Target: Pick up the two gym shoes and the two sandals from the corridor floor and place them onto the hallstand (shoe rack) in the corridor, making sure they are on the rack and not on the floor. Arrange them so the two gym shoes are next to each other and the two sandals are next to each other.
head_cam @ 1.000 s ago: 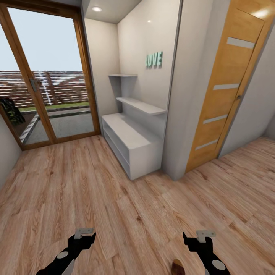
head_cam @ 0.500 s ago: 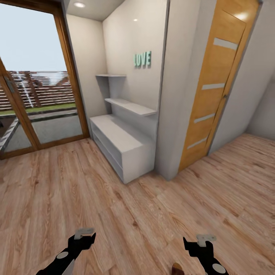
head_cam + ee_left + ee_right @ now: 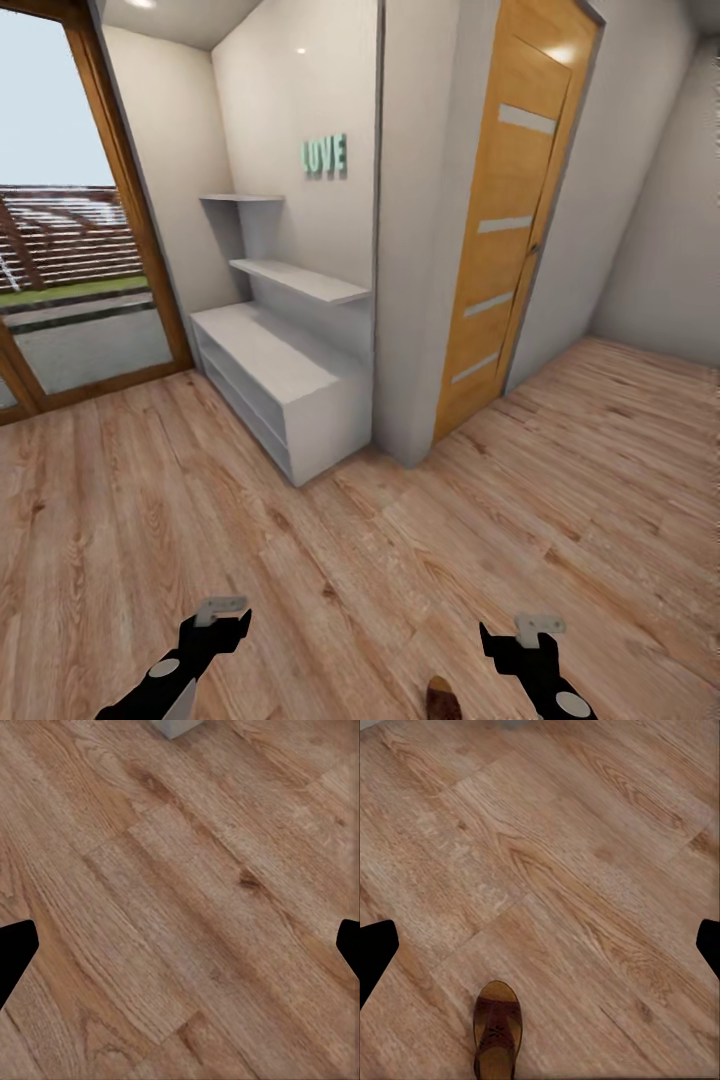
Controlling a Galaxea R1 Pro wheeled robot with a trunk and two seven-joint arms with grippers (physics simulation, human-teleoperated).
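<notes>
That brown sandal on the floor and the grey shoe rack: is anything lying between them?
Nothing: the head view shows bare corridor floor between the sandal and the hallstand.

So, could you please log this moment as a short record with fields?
left gripper: open, empty, above bare floor
right gripper: open, empty
sandal: dark brown, lying on the corridor floor near the right gripper
hallstand: pale grey, ahead to the left, its top and wall shelves bare
wooden door: shut
glass door: far left
</notes>
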